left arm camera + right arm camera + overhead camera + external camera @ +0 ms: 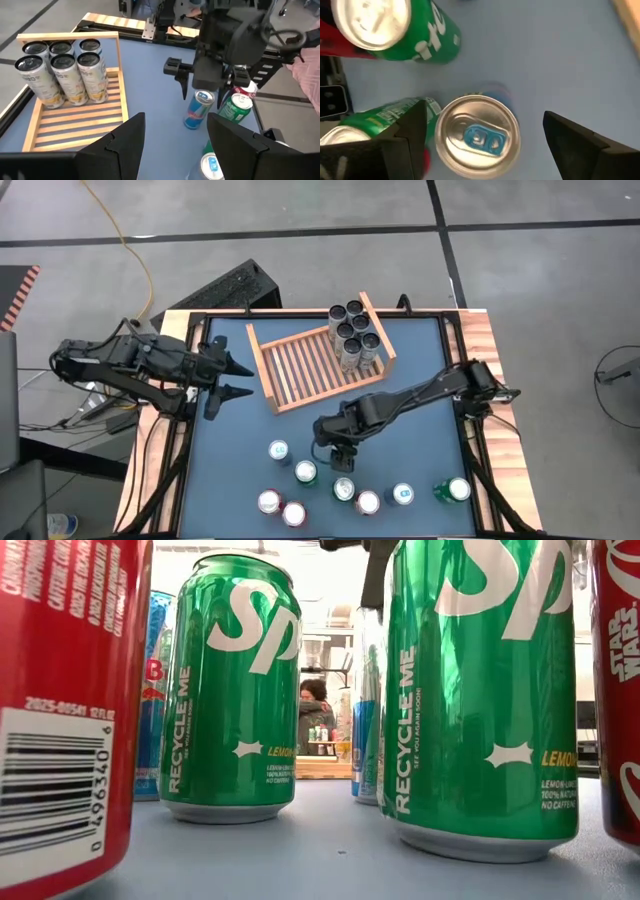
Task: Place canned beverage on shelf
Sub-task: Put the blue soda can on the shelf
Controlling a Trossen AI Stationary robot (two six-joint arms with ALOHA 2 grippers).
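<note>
The wooden shelf [318, 362] lies at the table's far middle, with several dark-topped cans [352, 335] standing at its right end. Loose cans stand near the front edge. My right gripper [485, 140] hangs open, pointing down, just over an upright blue can with a blue tab [477, 136], one finger to each side of its top without touching it. In the left wrist view that blue can [198, 107] stands below the right gripper [210, 82]. My left gripper [235, 378] waits open and empty at the table's left edge, left of the shelf.
Close around the blue can stand green cans [395, 30] [370, 130]. Another blue can [279, 451], red cans [269, 501] [293, 513] and more cans [403, 494] [456, 490] stand along the front. The shelf's left part [295, 370] has bare slats.
</note>
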